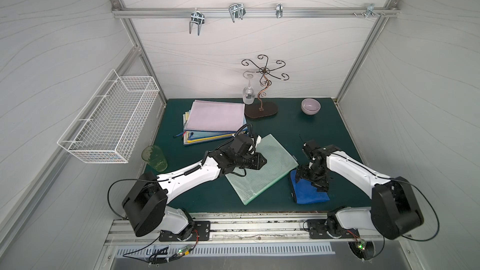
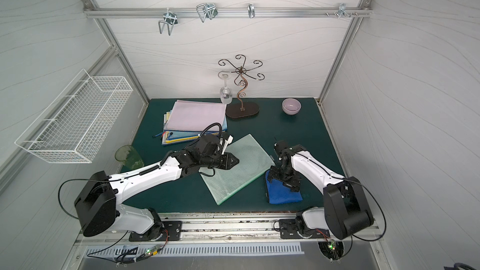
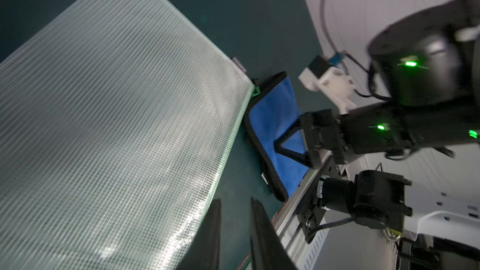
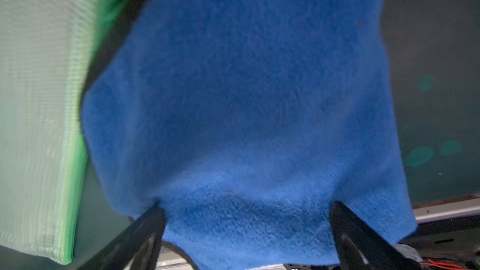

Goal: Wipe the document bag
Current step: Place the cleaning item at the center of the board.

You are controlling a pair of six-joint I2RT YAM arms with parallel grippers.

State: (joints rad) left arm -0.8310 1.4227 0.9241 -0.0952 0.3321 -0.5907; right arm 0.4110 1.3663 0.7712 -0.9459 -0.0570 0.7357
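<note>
Green mat, enclosed cell, walls close on three sides.

Step, as I read it: cloth pickup, wiping not started.
- Near right: blue cloth sits close to the mat's near edge. Right gripper is down on it with jaws wide apart, cloth bunched between the tips, not clamped.
- Centre: bag lies flat and skewed, its right corner just beside the cloth.
- Left gripper hovers over the bag's left part, jaws a narrow gap apart, nothing in them.

Next: right closes on the cloth, lifts, then a short hop left onto the bag. Left probably needs to pin the bag so it won't slide.

Room: bare mat far right up to the bowl. Folder stack crowds the bag's far corner, with the cup at left, so keep strokes short on that side.
</note>
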